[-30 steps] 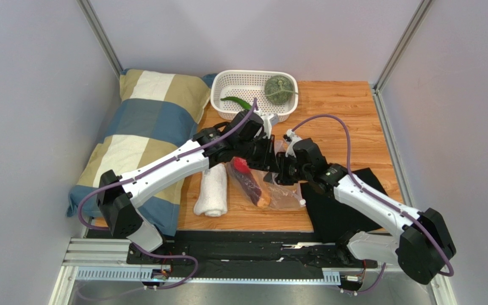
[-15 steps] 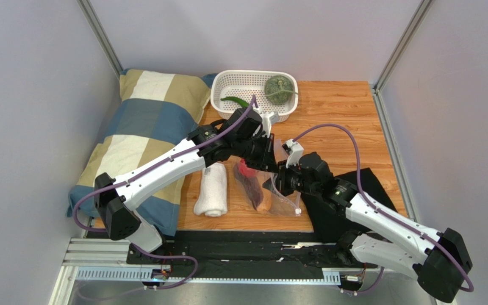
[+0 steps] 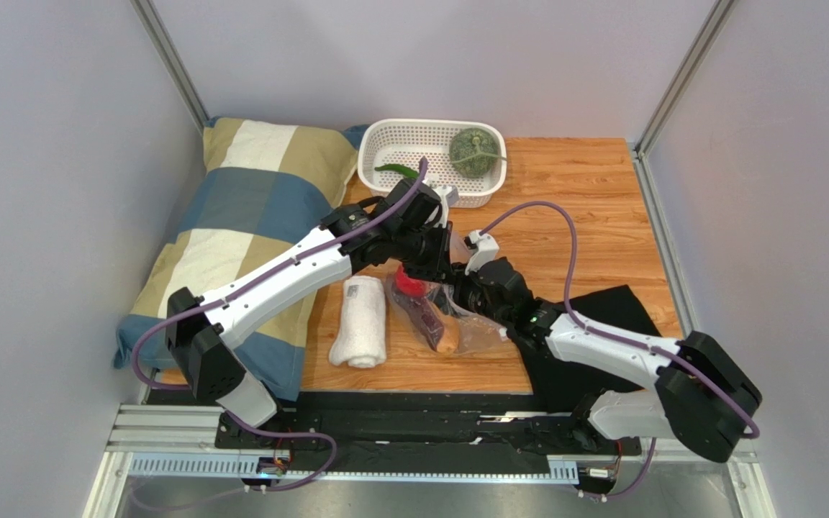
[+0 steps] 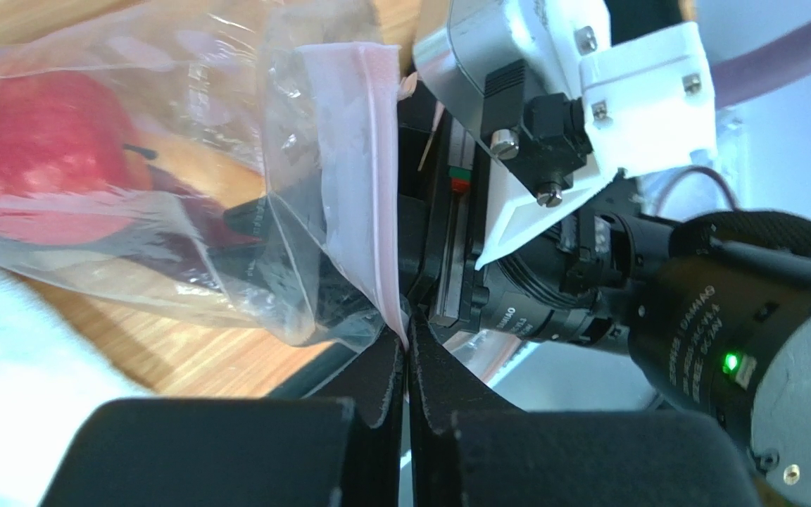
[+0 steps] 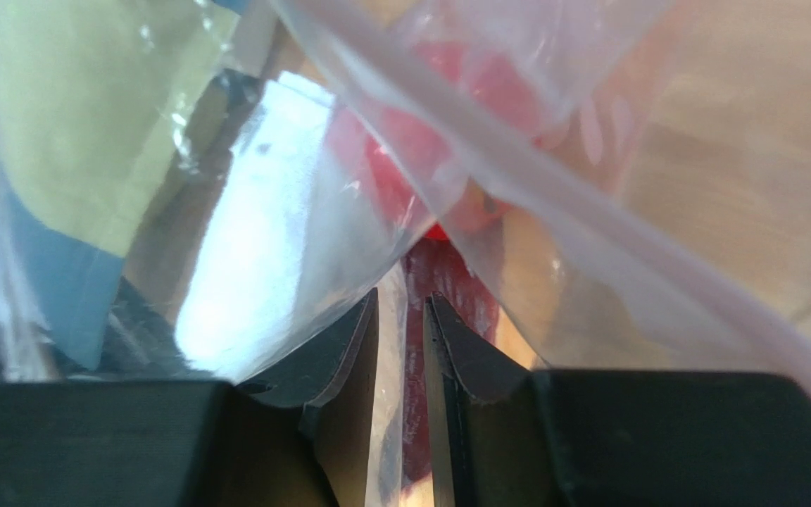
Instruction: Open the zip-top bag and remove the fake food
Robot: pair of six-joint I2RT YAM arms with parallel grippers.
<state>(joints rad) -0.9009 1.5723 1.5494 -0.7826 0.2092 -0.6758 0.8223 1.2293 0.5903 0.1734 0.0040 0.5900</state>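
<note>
The clear zip-top bag (image 3: 471, 329) lies on the wooden table with its mouth lifted toward the basket. My left gripper (image 3: 443, 257) is shut on the bag's pinkish zip strip (image 4: 352, 158) and holds that edge up; the pinch shows in the left wrist view (image 4: 408, 349). My right gripper (image 3: 455, 294) sits at the bag's mouth, its jaws a narrow gap apart (image 5: 400, 306) with plastic film draped around them. Inside the bag are a red tomato (image 3: 410, 284) (image 5: 420, 148) and a dark purple piece and an orange one (image 3: 436, 326) (image 5: 452, 285). A bumpy green vegetable (image 3: 474, 150) and a slim green pepper (image 3: 397, 171) lie in the basket.
The white basket (image 3: 381, 146) stands at the back of the table. A rolled white towel (image 3: 362, 321) lies left of the bag, a checked pillow (image 3: 246, 210) further left. A black mat (image 3: 603, 335) lies under the right arm. Grey walls enclose the table.
My right arm has shifted slightly left, keeping its gripper at the bag's mouth, close to the left gripper. The left gripper has kept its hold on the zip edge.
</note>
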